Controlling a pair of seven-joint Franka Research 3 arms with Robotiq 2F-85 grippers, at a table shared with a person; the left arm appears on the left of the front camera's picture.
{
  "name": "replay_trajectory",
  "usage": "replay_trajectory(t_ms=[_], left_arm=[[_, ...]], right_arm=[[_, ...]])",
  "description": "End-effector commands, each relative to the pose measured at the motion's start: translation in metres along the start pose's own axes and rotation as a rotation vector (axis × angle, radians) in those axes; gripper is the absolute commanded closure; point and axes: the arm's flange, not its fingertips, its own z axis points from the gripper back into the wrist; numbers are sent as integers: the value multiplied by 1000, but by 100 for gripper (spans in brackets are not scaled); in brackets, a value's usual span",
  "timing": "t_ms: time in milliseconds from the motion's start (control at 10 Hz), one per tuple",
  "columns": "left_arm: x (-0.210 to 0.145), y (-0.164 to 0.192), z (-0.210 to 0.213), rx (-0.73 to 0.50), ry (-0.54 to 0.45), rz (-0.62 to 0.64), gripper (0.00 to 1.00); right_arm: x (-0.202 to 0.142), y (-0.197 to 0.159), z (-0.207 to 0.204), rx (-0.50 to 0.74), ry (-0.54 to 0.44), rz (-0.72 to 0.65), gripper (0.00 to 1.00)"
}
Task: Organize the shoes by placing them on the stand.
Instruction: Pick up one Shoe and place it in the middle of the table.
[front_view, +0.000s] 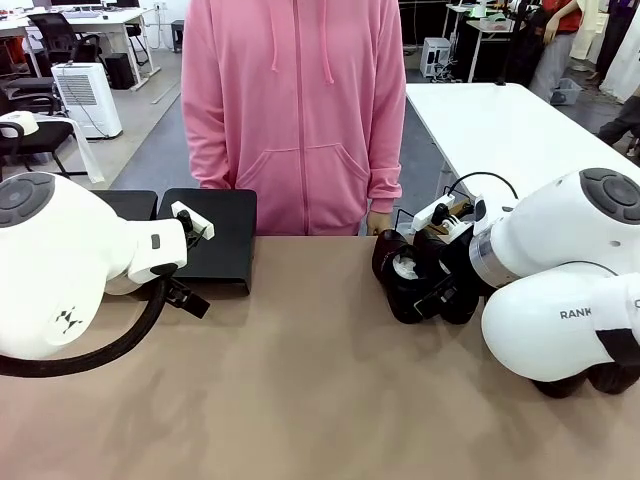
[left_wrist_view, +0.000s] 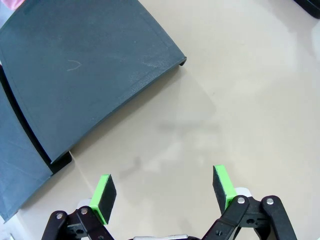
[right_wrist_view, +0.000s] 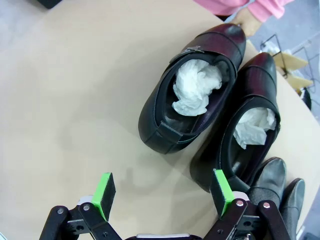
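The left claw (left_wrist_view: 163, 192) stands wide with nothing between its green pads (left_wrist_view: 104, 197), over bare bench (left_wrist_view: 240, 100). The stand (left_wrist_view: 85, 65) fills the upper left of that wrist view, apart from the pads. Its two platforms meet along a seam near the left edge. In the front view the stand sits at the far edge of the bench, left of centre.

The right claw (right_wrist_view: 162, 194) is wide too and holds nothing. Its right-hand pad in the frame is just beside the heel of one of the shoes (right_wrist_view: 192, 95). Two of them lie side by side, toes toward the upper right, each with white paper (right_wrist_view: 195, 85) inside. Two more lie in the lower right corner, partly hidden by the finger.

A person (front_view: 295, 110) in a pink hoodie stands at the far edge, one hand (right_wrist_view: 245, 17) near the toes.
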Motion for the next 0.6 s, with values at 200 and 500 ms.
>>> replay_trajectory(t_ms=[200, 500], left_arm=[[1, 13, 79, 25, -48, -28, 0], [-8, 45, 140, -201, -106, 55, 0]], right_arm=[[-5, -39, 82, 99, -34, -28, 0], [-23, -79, 149, 222, -86, -63, 0]])
